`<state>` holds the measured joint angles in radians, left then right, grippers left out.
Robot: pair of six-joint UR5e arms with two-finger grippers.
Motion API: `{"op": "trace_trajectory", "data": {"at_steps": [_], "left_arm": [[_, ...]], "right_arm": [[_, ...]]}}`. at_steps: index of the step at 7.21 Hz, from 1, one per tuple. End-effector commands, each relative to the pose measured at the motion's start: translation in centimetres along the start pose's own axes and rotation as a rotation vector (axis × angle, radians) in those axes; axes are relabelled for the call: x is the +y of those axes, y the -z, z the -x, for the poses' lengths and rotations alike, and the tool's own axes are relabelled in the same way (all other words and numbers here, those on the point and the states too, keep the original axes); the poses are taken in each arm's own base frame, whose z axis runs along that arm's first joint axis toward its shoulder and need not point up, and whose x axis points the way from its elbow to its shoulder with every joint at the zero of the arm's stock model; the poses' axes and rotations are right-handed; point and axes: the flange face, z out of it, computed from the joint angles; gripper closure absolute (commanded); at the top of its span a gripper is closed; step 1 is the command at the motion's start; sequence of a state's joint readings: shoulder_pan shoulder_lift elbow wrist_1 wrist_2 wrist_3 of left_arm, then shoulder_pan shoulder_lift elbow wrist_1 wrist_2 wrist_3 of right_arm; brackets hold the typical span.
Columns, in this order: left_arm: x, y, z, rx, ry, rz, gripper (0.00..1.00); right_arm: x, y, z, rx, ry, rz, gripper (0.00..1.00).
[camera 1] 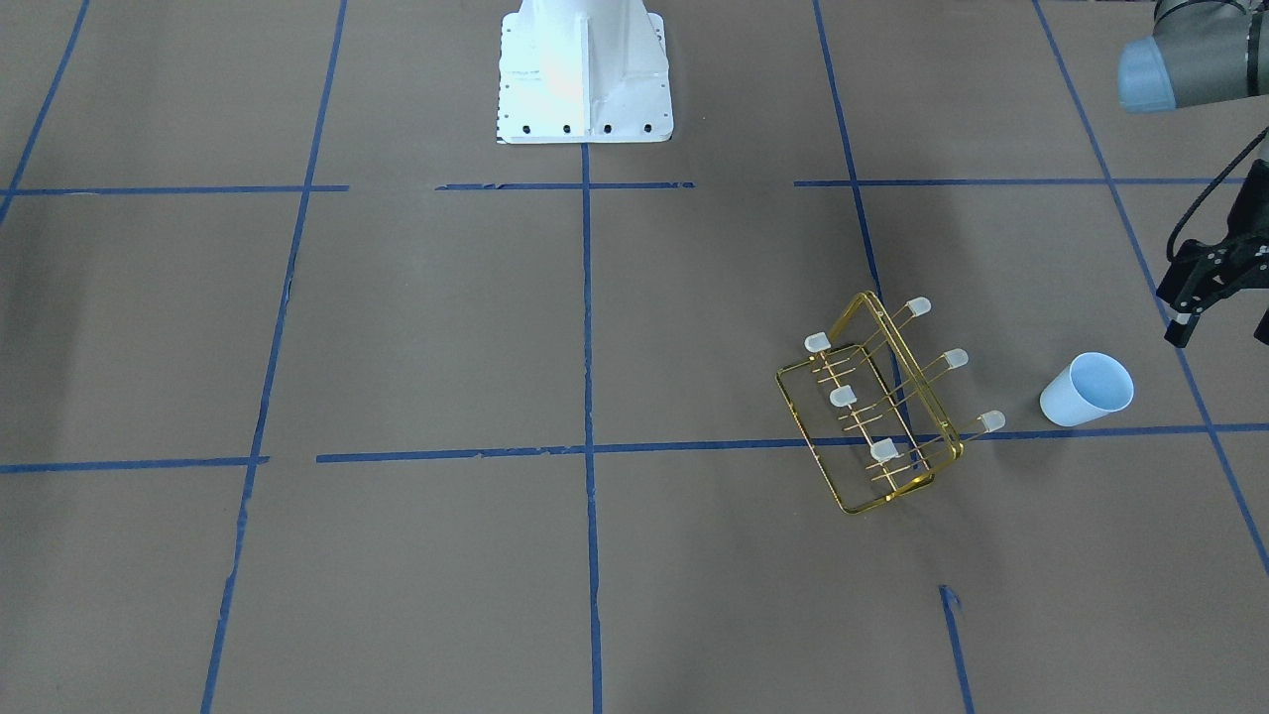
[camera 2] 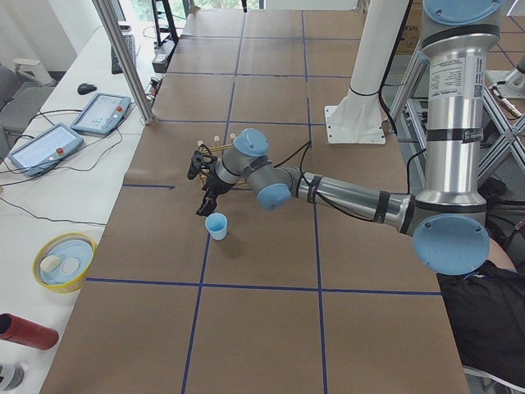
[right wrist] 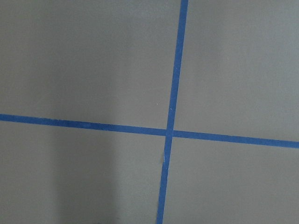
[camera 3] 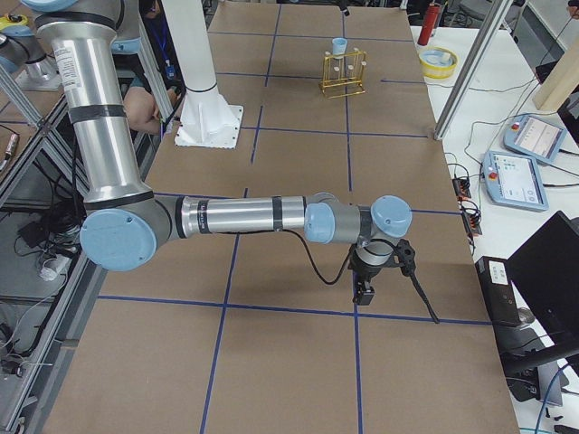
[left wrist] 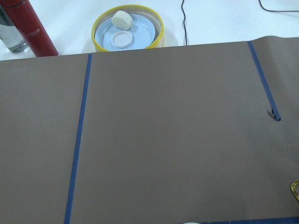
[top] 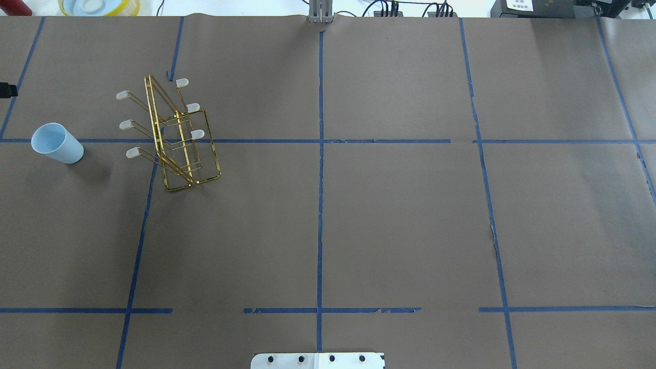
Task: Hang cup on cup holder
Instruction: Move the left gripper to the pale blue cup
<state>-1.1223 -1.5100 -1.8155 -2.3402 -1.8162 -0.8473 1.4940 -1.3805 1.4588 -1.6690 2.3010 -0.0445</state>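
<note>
My left arm (camera 2: 344, 195) and right arm (camera 3: 235, 217) are silver tubes with grey joints and pale blue round caps. A black cable (camera 3: 312, 262) loops to my black right tool (camera 3: 364, 294) (my left tool (camera 1: 1219, 322) is black too). My white base (camera 1: 583, 74) shows dark screws (camera 1: 567, 129); one tube bears a printed label (camera 2: 454, 75).

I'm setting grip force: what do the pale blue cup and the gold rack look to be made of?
The cup looks like thin plastic: smooth, matte, evenly pale blue, with a thin rim. The cup holder looks like thin metal wire with a shiny gold finish, judging by its glints; whether it is plated or painted is unclear. Its prong caps look like whitish translucent plastic or rubber.
</note>
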Motion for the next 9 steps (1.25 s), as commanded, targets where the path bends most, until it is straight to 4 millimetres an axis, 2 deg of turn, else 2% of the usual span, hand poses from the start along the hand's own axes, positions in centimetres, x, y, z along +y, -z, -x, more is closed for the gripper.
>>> {"op": "trace_trajectory", "data": {"at_steps": [1, 2, 3, 4, 5, 9], "left_arm": [[4.7, -1.0, -3.3, 0.053, 0.026, -0.116, 0.00], [7.5, -0.9, -2.9, 0.081, 0.001, -0.163, 0.00], [8.9, -1.2, -1.5, 0.085, 0.000, -0.202, 0.00], [9.9, -1.8, -1.3, 0.058, 0.035, -0.231, 0.00], [11.9, -2.6, -1.1, 0.029, 0.066, -0.251, 0.00], [16.1, -6.4, 0.8, -0.027, 0.062, -0.337, 0.00]], "right_arm": [[0.0, 0.0, 0.0, 0.000, 0.000, 0.000, 0.00], [0.0, -0.1, 0.1, 0.000, 0.001, 0.001, 0.00], [0.0, 0.0, 0.0, 0.000, 0.000, 0.000, 0.00], [0.0, 0.0, 0.0, 0.000, 0.000, 0.000, 0.00], [0.0, 0.0, 0.0, 0.000, 0.000, 0.000, 0.00], [0.0, 0.0, 0.0, 0.000, 0.000, 0.000, 0.00]]}}
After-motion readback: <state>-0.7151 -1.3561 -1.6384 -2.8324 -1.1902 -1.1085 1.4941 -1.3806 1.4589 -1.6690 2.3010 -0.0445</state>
